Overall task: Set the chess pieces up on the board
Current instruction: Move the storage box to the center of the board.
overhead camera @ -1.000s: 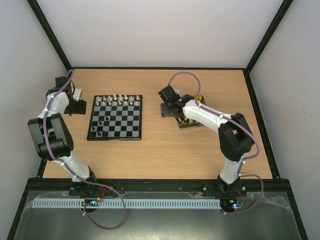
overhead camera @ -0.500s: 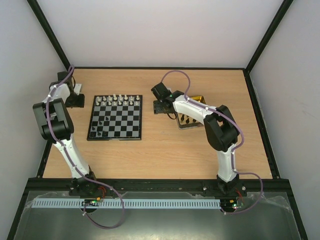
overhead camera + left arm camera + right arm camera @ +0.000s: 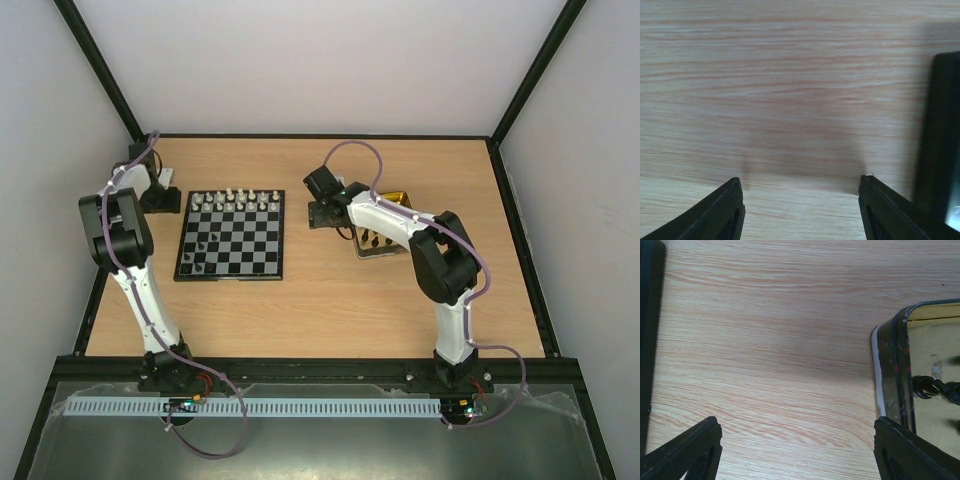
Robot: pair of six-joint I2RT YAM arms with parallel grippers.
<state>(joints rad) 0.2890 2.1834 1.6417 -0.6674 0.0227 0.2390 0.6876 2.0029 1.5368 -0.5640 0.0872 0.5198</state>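
The board [image 3: 232, 276] lies left of centre, with white chess pieces [image 3: 238, 199] lined along its two far rows and a few black chess pieces [image 3: 205, 243] near its left side. More black chessmen [image 3: 372, 240] lie in the tin [image 3: 380, 255]. My left gripper [image 3: 166, 203] hovers off the board's far left corner. In its wrist view the left gripper [image 3: 802, 187] is open over bare wood, with the board's rim [image 3: 942, 135] at the right. My right gripper [image 3: 320, 213] hangs between board and tin, open [image 3: 795, 430] over wood.
The tin's rim [image 3: 890, 370] sits just inside my right gripper's right finger [image 3: 905, 450], with black chessmen [image 3: 935, 387] inside it. The board's rim [image 3: 647, 315] shows at the left. Black frame posts and walls bound the table.
My right gripper has moved slightly left in the gap between tin and board. The left arm has folded upright, its gripper edging toward the board's far left corner.
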